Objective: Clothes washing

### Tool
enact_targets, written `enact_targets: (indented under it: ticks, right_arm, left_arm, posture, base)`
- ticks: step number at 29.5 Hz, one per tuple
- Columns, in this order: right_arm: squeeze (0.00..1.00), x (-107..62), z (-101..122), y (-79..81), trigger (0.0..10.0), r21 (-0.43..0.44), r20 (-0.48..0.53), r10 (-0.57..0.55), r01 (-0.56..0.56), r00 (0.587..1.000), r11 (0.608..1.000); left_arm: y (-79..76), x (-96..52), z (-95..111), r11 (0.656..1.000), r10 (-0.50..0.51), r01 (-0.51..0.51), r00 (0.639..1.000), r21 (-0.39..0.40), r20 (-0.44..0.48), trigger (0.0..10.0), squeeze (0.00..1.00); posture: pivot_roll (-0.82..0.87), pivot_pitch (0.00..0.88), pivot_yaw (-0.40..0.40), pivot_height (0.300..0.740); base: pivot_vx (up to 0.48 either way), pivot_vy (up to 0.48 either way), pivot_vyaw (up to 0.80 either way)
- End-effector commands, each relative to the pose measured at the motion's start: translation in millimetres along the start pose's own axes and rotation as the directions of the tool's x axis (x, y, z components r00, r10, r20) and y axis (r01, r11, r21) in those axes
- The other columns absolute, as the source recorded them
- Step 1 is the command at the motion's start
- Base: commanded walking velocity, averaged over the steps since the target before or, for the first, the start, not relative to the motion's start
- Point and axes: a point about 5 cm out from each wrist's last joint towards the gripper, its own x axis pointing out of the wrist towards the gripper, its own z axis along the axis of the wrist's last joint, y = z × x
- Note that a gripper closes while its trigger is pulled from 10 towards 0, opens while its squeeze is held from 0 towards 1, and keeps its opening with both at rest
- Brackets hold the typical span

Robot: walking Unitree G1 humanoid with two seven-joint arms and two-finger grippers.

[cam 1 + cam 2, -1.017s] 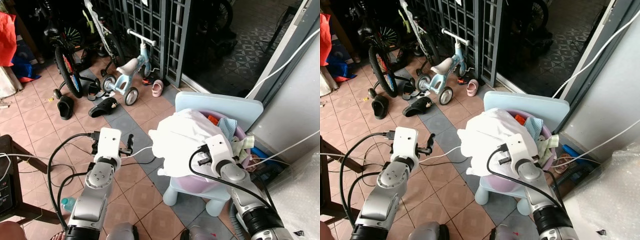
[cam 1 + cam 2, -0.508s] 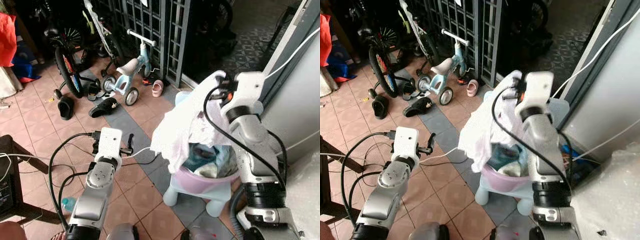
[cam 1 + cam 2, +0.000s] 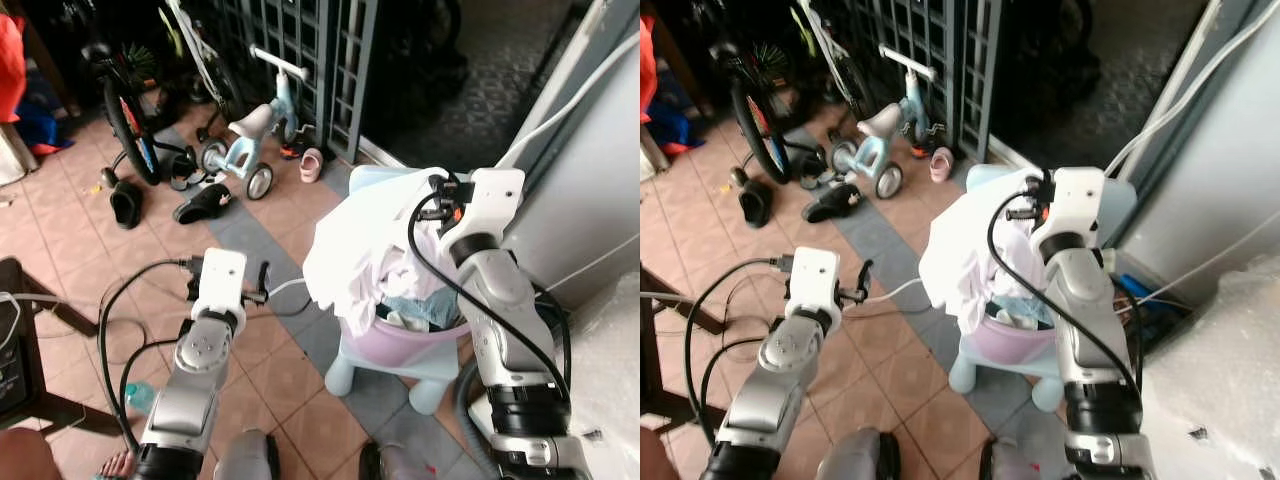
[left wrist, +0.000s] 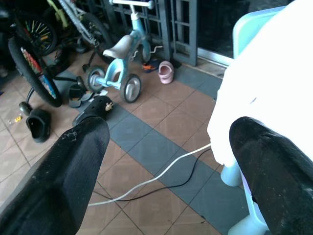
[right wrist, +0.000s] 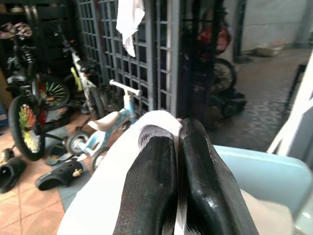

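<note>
- White garment (image 3: 365, 255) hangs from my right pincer (image 5: 177, 147), draped over the near rim of the pink basin (image 3: 400, 345), which sits on a pale blue child's chair (image 3: 395, 375).
- Half a second ago I held the cloth higher, up in front of the chair back; now my right arm has come down and the cloth sags lower, covering more of the basin's left side. A second ago it lay heaped on the laundry with my pincer low beside it.
- My whole view has shifted a little, so my head has moved; the bikes and shoes have not.
- The right wrist view shows my two black fingers (image 5: 151, 181) pressed together with a fold of the white cloth pinched between them; the head views hide that grip behind the wrist housing.
- The head views show a blue-green cloth (image 3: 425, 305) and other laundry inside the basin.
- My left pincer (image 4: 166, 161) is held out over the tiled floor (image 3: 270, 370), fingers spread wide and holding nothing, to the left of the chair.
- A white cable (image 4: 156, 171) runs across the tiles between my left arm and the chair.
- Further off stand a light blue balance bike (image 3: 255, 140), a bicycle (image 3: 125, 110), a pink shoe (image 3: 311, 165) and black sandals (image 3: 205, 205), before a dark metal gate (image 3: 330, 60).
</note>
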Motion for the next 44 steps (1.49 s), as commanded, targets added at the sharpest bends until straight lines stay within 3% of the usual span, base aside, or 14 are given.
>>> enact_targets:
  ticks: [1,13,19,44]
  right_arm:
    - [0.00,0.7,5,-0.1,10.0,-0.009,0.017,-0.005,0.006,1.000,1.000]
    - [0.00,-1.8,0,-2.2,10.0,-0.030,0.012,-0.031,0.031,0.999,0.999]
    - [0.00,-2.3,2,-9.1,10.0,-0.056,0.031,-0.075,0.077,0.997,0.995]
    - [0.00,-2.8,-1,-15.2,10.0,-0.075,0.032,-0.104,0.106,0.994,0.991]
  left_arm:
    - [-0.1,0.5,-2,1.000,-0.001,0.001,1.000,0.001,-0.004,10.0,0.00]
    - [1.5,-1.2,3,0.999,-0.047,0.048,0.998,-0.014,0.049,10.0,0.00]
    - [0.7,-1.1,3,0.998,-0.056,0.056,0.997,-0.015,0.054,10.0,0.00]
    - [-1.8,0.1,4,0.998,-0.044,0.046,0.997,-0.033,0.069,10.0,0.00]
  posture:
    - [-0.03,0.003,0.017,0.740]
    - [-0.04,0.000,0.021,0.740]
    - [-0.04,0.000,0.022,0.740]
    - [-0.05,0.000,0.022,0.740]
  base:
    - [0.000,0.000,-0.78]
    - [0.000,0.000,-0.63]
    - [0.000,0.000,0.00]
    - [0.170,-0.281,-0.74]
